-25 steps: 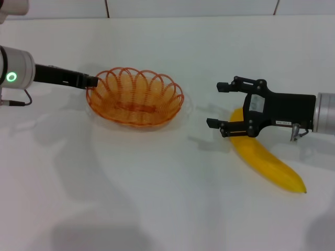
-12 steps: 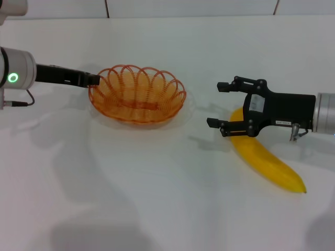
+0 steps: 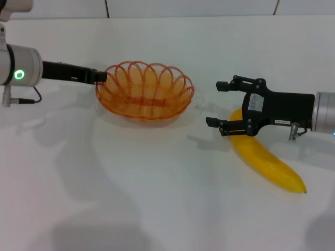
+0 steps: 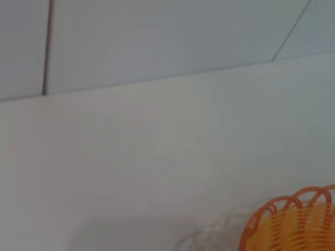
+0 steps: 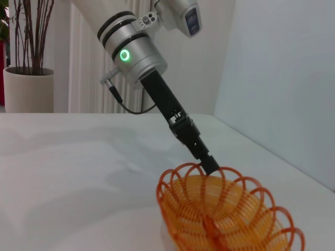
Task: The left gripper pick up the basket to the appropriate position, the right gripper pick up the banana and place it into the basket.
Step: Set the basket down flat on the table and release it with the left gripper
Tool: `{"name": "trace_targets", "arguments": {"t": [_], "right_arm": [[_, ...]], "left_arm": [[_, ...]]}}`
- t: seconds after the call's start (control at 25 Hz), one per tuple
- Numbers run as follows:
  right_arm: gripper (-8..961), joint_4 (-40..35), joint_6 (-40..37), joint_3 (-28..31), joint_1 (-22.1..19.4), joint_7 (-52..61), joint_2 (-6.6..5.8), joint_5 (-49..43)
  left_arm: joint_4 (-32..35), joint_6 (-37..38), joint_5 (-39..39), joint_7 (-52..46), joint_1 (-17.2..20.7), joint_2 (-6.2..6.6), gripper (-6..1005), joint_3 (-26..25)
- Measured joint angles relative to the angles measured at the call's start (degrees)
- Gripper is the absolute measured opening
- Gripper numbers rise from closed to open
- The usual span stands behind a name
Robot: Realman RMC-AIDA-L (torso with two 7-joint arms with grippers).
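Observation:
The orange wire basket (image 3: 145, 97) is at the middle left of the white table and looks held a little above it, with its shadow below. My left gripper (image 3: 99, 77) is shut on the basket's left rim; the right wrist view shows it (image 5: 207, 163) at the rim of the basket (image 5: 225, 214). A part of the basket rim shows in the left wrist view (image 4: 293, 225). The yellow banana (image 3: 264, 159) lies on the table at the right. My right gripper (image 3: 214, 103) is open and empty, over the banana's far end.
The white table (image 3: 157, 198) runs back to a tiled wall (image 3: 183, 6). In the right wrist view a pale plant pot (image 5: 26, 89) with bare twigs stands beyond the table.
My left gripper has carried the basket to the right and slightly farther back, toward the table's middle. The right gripper and the banana have not moved.

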Motion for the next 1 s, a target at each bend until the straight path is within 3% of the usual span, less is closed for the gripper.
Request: {"name": "trace_targets", "arguments": {"t": [0.8, 1.0], "right_arm": [[860, 0.0, -0.3, 0.0, -0.1, 0.0, 0.00, 0.1], [859, 0.0, -0.5, 0.1, -1.7, 0.0, -0.49, 2.6]], "left_arm": [[-1.1, 0.7, 1.1, 0.1, 0.1, 0.09, 47, 0.4], [4.4, 2.9, -0.3, 0.7, 1.9, -0.32, 192, 2.9]]}}
